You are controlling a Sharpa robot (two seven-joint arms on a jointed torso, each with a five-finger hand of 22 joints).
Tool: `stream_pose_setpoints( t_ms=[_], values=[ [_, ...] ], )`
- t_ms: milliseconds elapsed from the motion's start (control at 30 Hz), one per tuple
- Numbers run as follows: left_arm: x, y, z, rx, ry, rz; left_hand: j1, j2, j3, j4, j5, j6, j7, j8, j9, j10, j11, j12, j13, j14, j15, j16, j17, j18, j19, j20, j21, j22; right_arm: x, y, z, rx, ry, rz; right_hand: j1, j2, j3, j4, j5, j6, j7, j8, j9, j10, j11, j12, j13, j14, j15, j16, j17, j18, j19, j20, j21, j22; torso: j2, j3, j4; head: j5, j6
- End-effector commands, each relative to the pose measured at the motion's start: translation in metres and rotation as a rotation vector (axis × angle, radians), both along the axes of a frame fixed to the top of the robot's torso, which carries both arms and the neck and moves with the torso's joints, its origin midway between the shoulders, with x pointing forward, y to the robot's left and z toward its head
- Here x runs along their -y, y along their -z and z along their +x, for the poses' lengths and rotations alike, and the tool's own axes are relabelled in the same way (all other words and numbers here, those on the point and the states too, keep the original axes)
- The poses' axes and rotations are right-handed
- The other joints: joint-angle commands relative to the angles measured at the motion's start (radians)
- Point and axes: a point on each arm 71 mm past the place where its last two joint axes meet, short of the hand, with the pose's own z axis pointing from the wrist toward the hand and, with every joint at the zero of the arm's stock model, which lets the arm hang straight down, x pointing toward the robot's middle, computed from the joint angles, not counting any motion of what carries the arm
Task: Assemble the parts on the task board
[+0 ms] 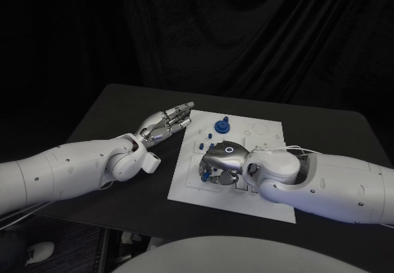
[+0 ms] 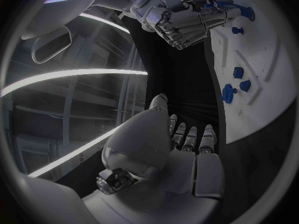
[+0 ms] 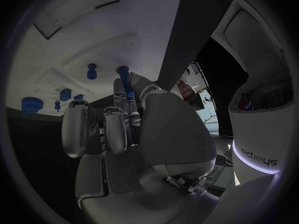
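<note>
The white task board (image 1: 264, 138) lies in the middle of the black table. My right hand (image 1: 220, 162) hangs curled over the board's near middle and pinches a slim blue peg (image 3: 125, 79) between thumb and finger, its tip at the board (image 3: 93, 35). A large blue knob (image 1: 221, 125) stands at the far left of the board, with small blue parts (image 1: 211, 145) near it. My left hand (image 1: 167, 124) holds nothing, its fingers (image 2: 190, 137) stretched out flat beside the board's far left corner. In the left wrist view the right hand (image 2: 187, 17) reaches its bent fingers to the board (image 2: 268, 59).
Several blue parts (image 2: 238, 72) stand along the board's left side, between the two hands. Round and square recesses (image 1: 261, 128) mark the board's far right part. Bare black table (image 1: 115, 108) lies left of the board.
</note>
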Motion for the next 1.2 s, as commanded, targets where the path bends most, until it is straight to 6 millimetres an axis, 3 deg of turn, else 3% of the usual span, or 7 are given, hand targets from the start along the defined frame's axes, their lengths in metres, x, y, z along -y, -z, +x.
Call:
stream_pose_setpoints(
  t_ms=[33,867,967,1033,1100,1167,1200],
  values=[
    [0.0019,-0.0052,-0.0008,0.05,0.014,-0.055,0.013,0.002,0.008,0.0,0.004,-0.002,0.004,0.003,0.001,0.003,0.007,0.004,0.0,0.0,0.005,-0.004,-0.002,0.008,-0.001,0.007,-0.002,0.002,0.0011,0.0055,-0.0008,-0.011,0.008,-0.039,-0.007,0.005,0.002,0.003,-0.003,0.004,0.0,0.023,0.098,-0.006,-0.002,-0.004,-0.001,0.031,-0.001,0.001,0.016,-0.009,0.003,0.0,0.0,0.193,0.0,-0.0001,-0.0007,0.002,0.0],
    [0.0032,-0.0045,0.0,0.047,0.019,-0.056,0.015,0.003,0.01,-0.002,0.005,-0.003,0.005,0.003,0.0,0.002,0.006,0.003,0.0,0.0,0.008,-0.004,-0.002,0.008,-0.001,0.009,-0.002,0.002,-0.0015,0.015,-0.0015,-0.009,0.003,-0.036,-0.01,0.003,0.01,-0.003,-0.004,-0.053,0.013,-0.013,0.099,-0.032,0.01,-0.02,0.003,0.025,0.009,-0.009,0.002,-0.004,-0.009,0.008,-0.023,0.186,0.0,0.0013,0.0001,0.003,0.0],
    [0.0034,-0.0044,0.0003,0.046,0.02,-0.056,0.015,0.003,0.01,-0.002,0.005,-0.003,0.005,0.003,0.0,0.002,0.006,0.003,0.0,0.0,0.008,-0.004,-0.002,0.008,-0.001,0.009,-0.002,0.002,-0.0013,0.0151,-0.0021,-0.01,0.004,-0.037,-0.018,-0.003,0.014,-0.001,-0.005,-0.116,0.017,-0.051,0.087,-0.056,0.017,-0.028,0.005,0.021,0.016,-0.012,-0.003,-0.003,-0.014,0.013,-0.031,0.184,0.0,0.0013,-0.0009,0.004,0.0],
    [0.0033,-0.0043,0.0005,0.046,0.02,-0.056,0.015,0.003,0.01,-0.002,0.005,-0.003,0.005,0.003,0.0,0.002,0.006,0.003,0.0,0.0,0.008,-0.004,-0.002,0.008,-0.001,0.009,-0.002,0.002,-0.0008,0.0152,-0.0025,-0.012,0.005,-0.039,-0.039,-0.018,0.014,0.011,-0.032,-0.225,-0.006,-0.114,0.059,-0.12,0.041,-0.052,-0.001,0.011,0.037,-0.023,-0.019,0.001,-0.028,0.027,-0.055,0.177,0.0,0.0011,-0.0009,0.003,0.0],
    [0.0032,-0.0042,0.0007,0.047,0.019,-0.055,0.015,0.003,0.01,-0.002,0.005,-0.003,0.005,0.003,0.0,0.002,0.006,0.003,0.0,0.0,0.008,-0.004,-0.002,0.008,-0.001,0.009,-0.002,0.002,-0.0001,0.0149,-0.0029,-0.011,0.006,-0.037,-0.06,-0.036,-0.005,0.019,-0.068,-0.352,-0.032,-0.121,0.023,-0.208,0.068,-0.082,-0.009,-0.004,0.058,-0.038,-0.043,0.006,-0.049,0.045,-0.093,0.166,0.0,0.0009,-0.0009,0.003,0.0],
    [0.0031,-0.0041,0.0009,0.046,0.019,-0.055,0.016,0.004,0.011,-0.002,0.004,-0.003,0.006,0.003,0.0,0.001,0.006,0.001,0.0,0.0,0.009,-0.004,-0.002,0.008,-0.001,0.01,-0.002,0.001,0.0007,0.0142,-0.0034,-0.009,0.006,-0.031,-0.062,-0.033,-0.025,0.021,-0.085,-0.392,-0.04,-0.114,0.004,-0.251,0.074,-0.075,-0.002,-0.014,0.067,-0.042,-0.051,0.012,-0.061,0.056,-0.11,0.161,0.0,0.001,-0.001,0.003,0.0],
    [0.003,-0.0041,0.001,0.046,0.019,-0.055,0.016,0.004,0.011,-0.002,0.004,-0.003,0.006,0.003,0.0,0.001,0.006,0.001,0.0,0.0,0.009,-0.004,-0.002,0.008,-0.001,0.01,-0.002,0.001,0.001,0.0137,-0.0038,-0.007,0.006,-0.027,-0.075,-0.04,-0.051,0.033,-0.114,-0.504,-0.052,-0.125,-0.034,-0.309,0.081,-0.087,-0.005,-0.024,0.066,-0.05,-0.065,0.017,-0.074,0.062,-0.132,0.155,0.0,0.0011,-0.0012,0.002,0.0]
  ],
)
